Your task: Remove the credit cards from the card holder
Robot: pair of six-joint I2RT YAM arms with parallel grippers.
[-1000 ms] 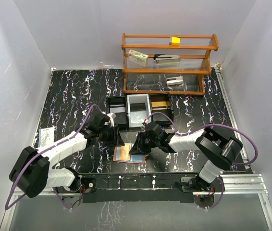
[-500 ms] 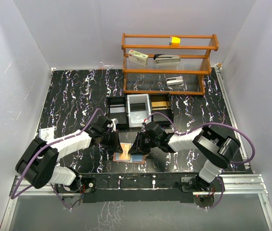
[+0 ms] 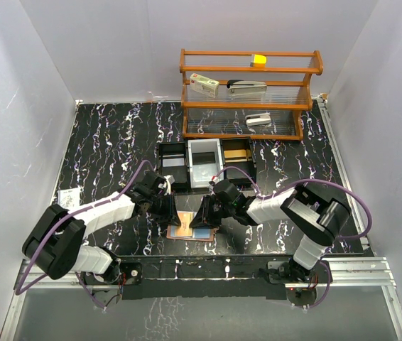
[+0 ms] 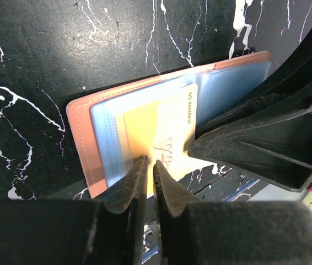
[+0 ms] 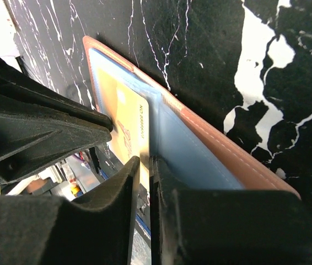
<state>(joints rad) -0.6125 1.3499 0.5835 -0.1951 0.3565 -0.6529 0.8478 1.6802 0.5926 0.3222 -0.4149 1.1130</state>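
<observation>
Only up close, lettered yellow card [image 4: 161, 127], overhead, wooden rack [image 3: 243, 106].

A wooden rack [image 3: 243, 106] at the surface's far edge holds a yellow block [image 3: 258, 60], cream-and-green box [image 3: 204, 85] and stapler [image 3: 247, 86]. A black tray [image 3: 188, 162] sits mid-surface and a small packet [image 3: 67, 201] lies near the left edge.

We find the top view bright and evenly lit from overhead. The white walls [image 3: 80, 50] show no glare, and the arms cast only soft, short shadows on the black table [image 3: 101, 142]. In the 2 wrist views the fingers [image 4: 123, 193] in the foreground are dark and out of focus. The yellow card [image 4: 145, 127] is well lit, and its print is legible.
</observation>
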